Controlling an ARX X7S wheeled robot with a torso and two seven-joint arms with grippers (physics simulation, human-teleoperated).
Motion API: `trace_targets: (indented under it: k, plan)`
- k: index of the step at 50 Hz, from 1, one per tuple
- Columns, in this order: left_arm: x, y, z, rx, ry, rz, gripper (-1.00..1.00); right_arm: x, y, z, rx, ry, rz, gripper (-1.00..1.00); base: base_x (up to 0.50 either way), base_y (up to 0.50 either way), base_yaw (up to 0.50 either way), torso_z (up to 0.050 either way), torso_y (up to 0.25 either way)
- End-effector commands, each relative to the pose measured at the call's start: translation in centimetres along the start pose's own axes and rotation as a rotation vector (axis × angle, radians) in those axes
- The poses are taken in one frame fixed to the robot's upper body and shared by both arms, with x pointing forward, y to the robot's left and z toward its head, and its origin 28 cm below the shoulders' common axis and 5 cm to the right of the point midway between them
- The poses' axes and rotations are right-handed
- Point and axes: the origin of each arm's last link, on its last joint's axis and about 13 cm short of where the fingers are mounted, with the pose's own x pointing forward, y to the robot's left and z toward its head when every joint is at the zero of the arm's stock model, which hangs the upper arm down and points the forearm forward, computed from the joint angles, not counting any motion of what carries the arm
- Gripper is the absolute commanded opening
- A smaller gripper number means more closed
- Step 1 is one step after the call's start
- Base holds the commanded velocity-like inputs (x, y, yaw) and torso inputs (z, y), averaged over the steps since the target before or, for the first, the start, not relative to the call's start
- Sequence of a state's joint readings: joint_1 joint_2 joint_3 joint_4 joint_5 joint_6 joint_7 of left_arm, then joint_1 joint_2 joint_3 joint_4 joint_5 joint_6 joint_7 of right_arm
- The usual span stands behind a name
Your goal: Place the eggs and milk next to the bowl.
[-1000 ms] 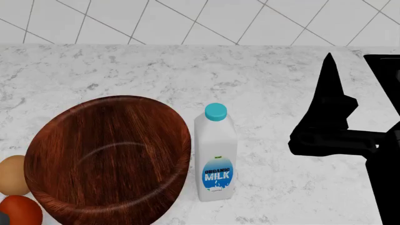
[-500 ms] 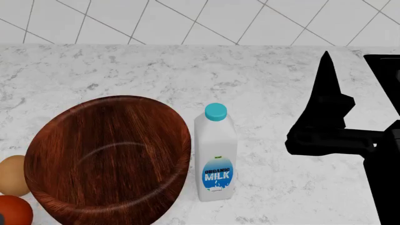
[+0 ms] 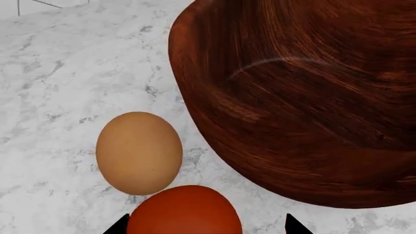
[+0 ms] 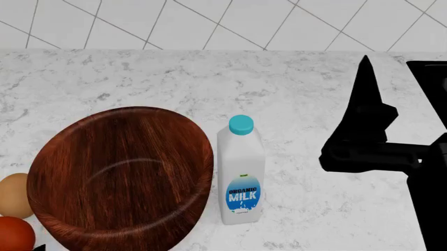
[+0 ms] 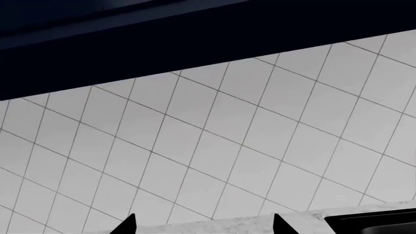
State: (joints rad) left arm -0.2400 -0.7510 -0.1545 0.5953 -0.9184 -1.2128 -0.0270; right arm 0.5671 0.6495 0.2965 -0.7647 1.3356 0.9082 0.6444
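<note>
The large dark wooden bowl [image 4: 119,172] sits on the marble counter. The milk [image 4: 241,175] stands upright just right of it, close to its rim. Both eggs lie by the bowl's left side: the tan egg [image 4: 12,194] and the reddish-brown egg [image 4: 14,234]. In the left wrist view, the tan egg [image 3: 138,152] rests against the reddish-brown egg [image 3: 185,210], beside the bowl [image 3: 305,97]. My left gripper [image 3: 206,226] is open, its tips straddling the reddish-brown egg with a gap on one side. My right gripper [image 4: 365,73] hangs to the right of the milk, pointing up, open and empty [image 5: 203,225].
A black cooktop [image 4: 427,70] occupies the counter's right end, also seen in the right wrist view [image 5: 370,222]. A white tiled wall [image 4: 209,23] backs the counter. Bare marble [image 4: 293,94] lies behind the bowl and between the milk and the right arm.
The reddish-brown egg has shifted slightly left at the head view's bottom edge, and a black left fingertip now shows beside it. The right arm has barely moved.
</note>
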Motion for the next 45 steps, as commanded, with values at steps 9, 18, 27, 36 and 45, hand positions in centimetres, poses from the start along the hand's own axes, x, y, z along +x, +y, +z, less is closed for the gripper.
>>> trace_targets:
  k: [9, 18, 27, 36, 45]
  plan:
    - [-1.3, -0.2, 0.3, -0.015, -0.054, 0.021, 1.00, 0.1, 0.2, -0.6, 0.044, 0.004, -0.016, 1.00, 0.00, 0.00, 0.00, 0.000, 0.000]
    - [-2.3, -0.1, 0.9, -0.011, -0.086, 0.044, 1.00, 0.1, 0.2, -0.6, 0.044, 0.004, -0.013, 1.00, 0.00, 0.00, 0.00, 0.000, 0.000]
    - [-4.2, 0.1, 1.5, -0.010, -0.145, 0.091, 1.00, 0.1, 0.3, -0.6, 0.047, 0.001, -0.015, 1.00, 0.00, 0.00, 0.00, 0.000, 0.000]
    - [-5.8, 0.3, 2.7, -0.019, -0.225, 0.134, 1.00, 0.1, 0.3, -0.7, 0.052, -0.003, -0.017, 1.00, 0.00, 0.00, 0.00, 0.000, 0.000]
    - [-6.9, 0.7, 3.6, -0.025, -0.311, 0.184, 1.00, 0.0, 0.2, -0.5, 0.054, -0.008, -0.020, 1.00, 0.00, 0.00, 0.00, 0.000, 0.000]
